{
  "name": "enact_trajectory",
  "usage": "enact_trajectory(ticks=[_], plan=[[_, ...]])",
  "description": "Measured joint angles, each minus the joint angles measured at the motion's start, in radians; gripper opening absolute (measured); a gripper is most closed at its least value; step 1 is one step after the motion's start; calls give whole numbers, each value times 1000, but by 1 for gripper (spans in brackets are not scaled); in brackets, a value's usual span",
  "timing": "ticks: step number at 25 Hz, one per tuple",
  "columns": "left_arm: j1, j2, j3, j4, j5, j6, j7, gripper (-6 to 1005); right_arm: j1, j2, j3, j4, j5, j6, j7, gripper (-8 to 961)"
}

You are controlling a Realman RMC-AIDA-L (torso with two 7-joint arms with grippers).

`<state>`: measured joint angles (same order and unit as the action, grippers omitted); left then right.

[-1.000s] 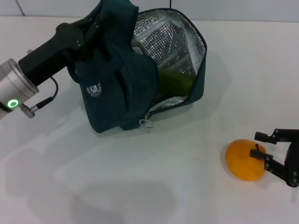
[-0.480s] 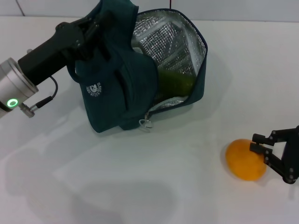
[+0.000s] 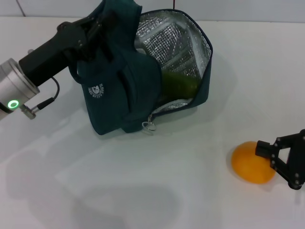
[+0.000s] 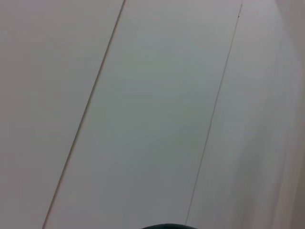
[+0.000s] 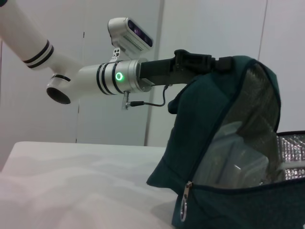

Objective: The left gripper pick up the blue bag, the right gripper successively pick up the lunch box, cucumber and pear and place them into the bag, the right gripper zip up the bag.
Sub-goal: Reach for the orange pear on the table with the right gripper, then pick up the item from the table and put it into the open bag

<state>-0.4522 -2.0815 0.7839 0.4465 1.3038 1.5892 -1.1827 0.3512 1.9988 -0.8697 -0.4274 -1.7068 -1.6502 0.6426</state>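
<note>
The dark teal fabric bag [image 3: 124, 90] is held up at far left by the left gripper [image 3: 93, 28], clamped on its upper edge, so the foil mouth faces right; the nearly closed right gripper [image 3: 281, 160] is still closing at the round orange pear [image 3: 250, 162] at near right

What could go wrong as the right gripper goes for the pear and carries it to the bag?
The pear is round and lies loose on the table; the right gripper meets it only at one side, so closing may push it away or give a shallow hold. The blue bag, held up by the left gripper, already has the cucumber inside it, so the pear may catch or spill out.
</note>
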Motion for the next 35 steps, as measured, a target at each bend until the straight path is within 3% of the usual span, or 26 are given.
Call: enact_trajectory(ticks=[3, 10, 18, 24, 25, 35], plan=[[-2, 0, 0, 0, 0, 0, 0, 43, 0, -1, 0, -2, -4, -4, -3, 29], [-2, 0, 0, 0, 0, 0, 0, 43, 0, -7, 22, -8, 18, -72, -17, 35], [2, 0, 0, 0, 0, 0, 2, 43, 22, 17, 87, 15, 230, -108, -42, 42], [2, -1, 3, -2, 0, 0, 15, 43, 261, 24, 89, 106, 321, -63, 62, 48], [1, -1, 5, -4, 0, 0, 15, 43, 261, 24, 89, 106, 321, -63, 62, 49], [-19, -4, 16, -11, 0, 2, 26, 43, 513, 29, 24, 130, 372, 174, 187, 58]])
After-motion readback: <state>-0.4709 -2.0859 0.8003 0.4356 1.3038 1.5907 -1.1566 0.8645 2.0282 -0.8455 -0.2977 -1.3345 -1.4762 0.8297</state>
